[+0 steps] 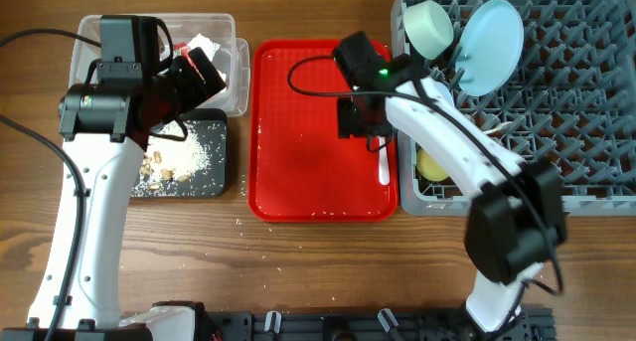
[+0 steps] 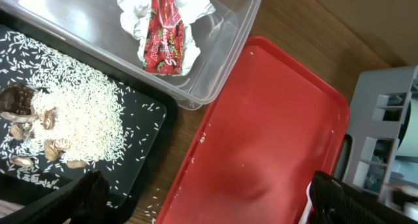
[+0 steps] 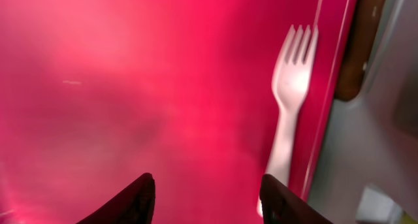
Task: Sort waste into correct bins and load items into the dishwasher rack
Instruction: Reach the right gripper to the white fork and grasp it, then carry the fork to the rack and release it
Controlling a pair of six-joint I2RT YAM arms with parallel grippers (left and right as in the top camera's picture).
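Two dishes, a pale green bowl (image 1: 428, 28) and a light blue plate (image 1: 492, 45), stand in the dishwasher rack (image 1: 586, 102) overhead. The left wrist and overhead views show the napkin (image 2: 166, 28) in the clear tub (image 2: 78, 21) and rice (image 2: 85, 119) on the black tray (image 2: 140, 152) (my left end effector (image 2: 208, 185) gapes wide). Right wrist: my right end effector (image 3: 208, 181) is spread apart near the fork (image 3: 290, 106) on the red tray (image 3: 130, 87).

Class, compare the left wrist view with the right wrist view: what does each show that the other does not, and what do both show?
Only the left wrist view shows the clear tub holding the crumpled napkin with its red wrapper, and the black tray with rice and brown scraps. Only the right wrist view shows the white fork plainly, tines included. Both show the red tray.
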